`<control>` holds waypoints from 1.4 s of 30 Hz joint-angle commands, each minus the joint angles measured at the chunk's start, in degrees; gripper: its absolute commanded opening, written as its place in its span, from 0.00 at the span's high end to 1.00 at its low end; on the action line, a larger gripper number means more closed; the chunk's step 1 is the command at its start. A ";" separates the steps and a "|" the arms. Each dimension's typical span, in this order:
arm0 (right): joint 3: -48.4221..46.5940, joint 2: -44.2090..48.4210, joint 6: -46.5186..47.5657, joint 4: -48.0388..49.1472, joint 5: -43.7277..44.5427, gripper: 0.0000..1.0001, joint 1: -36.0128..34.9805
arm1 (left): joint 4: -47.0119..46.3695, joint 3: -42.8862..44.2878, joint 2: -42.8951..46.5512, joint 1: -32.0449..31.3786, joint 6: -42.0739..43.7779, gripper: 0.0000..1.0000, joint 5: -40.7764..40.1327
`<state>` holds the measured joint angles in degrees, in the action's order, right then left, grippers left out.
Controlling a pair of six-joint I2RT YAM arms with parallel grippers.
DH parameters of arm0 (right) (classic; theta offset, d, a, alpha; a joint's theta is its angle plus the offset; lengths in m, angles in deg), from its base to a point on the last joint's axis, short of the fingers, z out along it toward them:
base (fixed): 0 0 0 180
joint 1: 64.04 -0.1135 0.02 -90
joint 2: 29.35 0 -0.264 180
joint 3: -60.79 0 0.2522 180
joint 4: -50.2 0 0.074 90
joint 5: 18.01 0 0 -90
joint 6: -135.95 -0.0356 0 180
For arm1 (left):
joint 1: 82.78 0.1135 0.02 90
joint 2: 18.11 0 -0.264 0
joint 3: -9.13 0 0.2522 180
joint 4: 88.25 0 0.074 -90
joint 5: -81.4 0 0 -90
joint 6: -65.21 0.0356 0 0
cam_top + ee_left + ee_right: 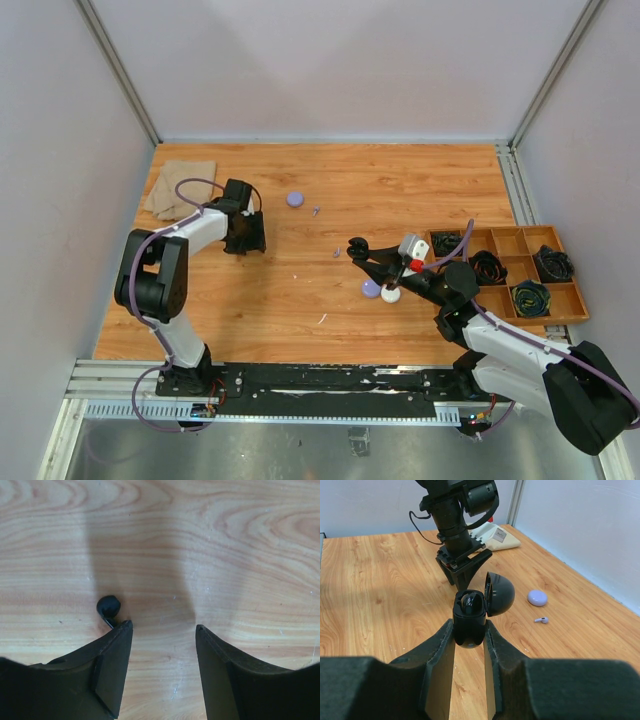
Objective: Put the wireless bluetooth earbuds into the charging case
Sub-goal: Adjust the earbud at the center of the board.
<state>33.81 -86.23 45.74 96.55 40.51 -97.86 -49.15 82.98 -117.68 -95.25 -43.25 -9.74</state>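
Two arms work over the wooden surface (400,190). The left pincer (164,625) is open and holds nothing; its fingers point down, low over the wood, with a wide gap between them. One black earbud (108,606) lies on the surface outside this gap, just beside the tip of the finger (117,650) on the left of the left wrist view. Its round head points away from the finger and its stem reaches the fingertip. I cannot tell if they really touch.

The right pincer (469,625) is closed on a black charging case (469,636) and holds it above the surface, near the middle. The lid (500,592) of the case is open and stands up on one side. Something dark and shiny sits in the open body, but I cannot tell if it is an earbud.

One pale purple round case (295,199) lies closed on the far part of the surface, and a pale purple earbud (315,210) lies near it, apart from it. Another purple case (371,288) and a white case (390,294) lie just beside each other under the right arm.

At the right edge there is a wooden tray (512,241) with compartments, and several hold coiled dark cables (530,296). A folded beige cloth (180,188) lies at the far left corner.
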 commanded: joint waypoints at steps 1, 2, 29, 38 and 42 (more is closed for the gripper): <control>0.36 0.93 -0.41 2.15 0.12 0.94 -0.74 | 3.76 -2.25 2.27 -0.32 -0.35 0.41 0.21; 0.27 1.09 -0.43 2.05 0.18 0.94 -0.72 | 4.07 -2.46 2.79 -0.33 -0.47 0.41 -0.11; 0.27 2.49 -0.01 0.62 0.65 0.94 -0.66 | 10.42 9.41 -3.08 3.79 -2.11 0.53 -9.10; 0.30 2.31 0.14 0.54 0.81 0.94 -0.74 | 10.82 11.61 -6.68 3.86 -1.15 0.59 -8.09; 0.24 2.30 0.21 0.57 0.86 0.94 -0.66 | 10.87 11.33 -7.05 3.80 -0.57 0.63 -6.99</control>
<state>33.81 -84.63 45.76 95.94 40.58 -97.86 -38.81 93.21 -124.06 -91.89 -44.58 -17.87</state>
